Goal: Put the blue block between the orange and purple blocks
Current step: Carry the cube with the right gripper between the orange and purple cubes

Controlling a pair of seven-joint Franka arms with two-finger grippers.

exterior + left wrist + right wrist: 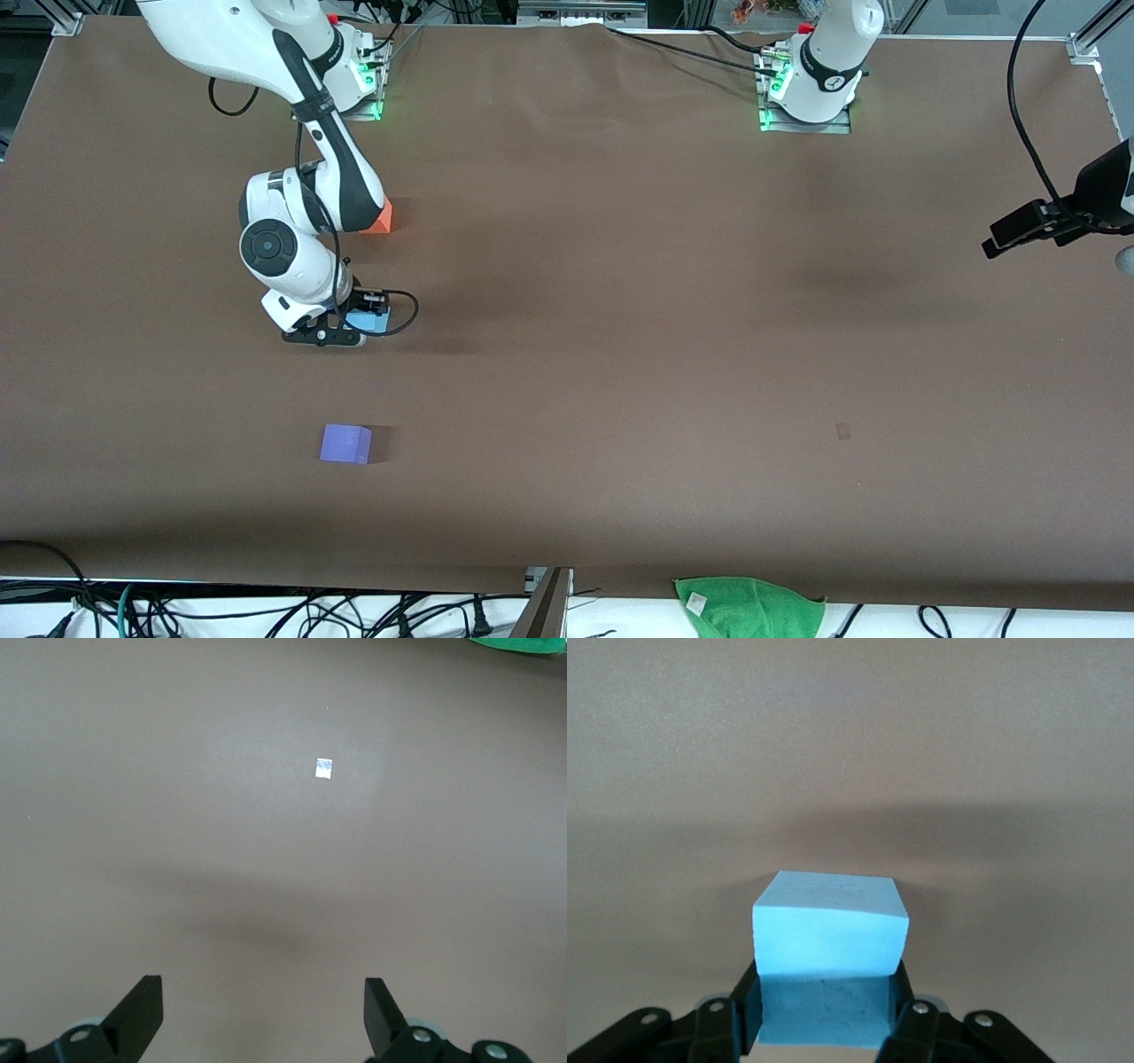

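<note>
My right gripper [341, 330] is shut on the sky-blue block [365, 321], low over the table between the two other cubes. In the right wrist view the blue block [830, 926] sits between the black fingers [908, 1010]; I cannot tell whether it touches the table. The orange block [382, 218] lies nearer the robots' bases, partly hidden by the right arm. The purple block [345, 443] lies nearer the front camera. My left gripper [1028, 229] waits at the left arm's end of the table, open and empty [263, 1001] over bare table.
A green cloth [749, 607] lies at the table's front edge; its corner shows in the left wrist view [523, 642]. A small pale mark [324, 768] is on the brown table cover [620, 266]. Cables hang along the front edge.
</note>
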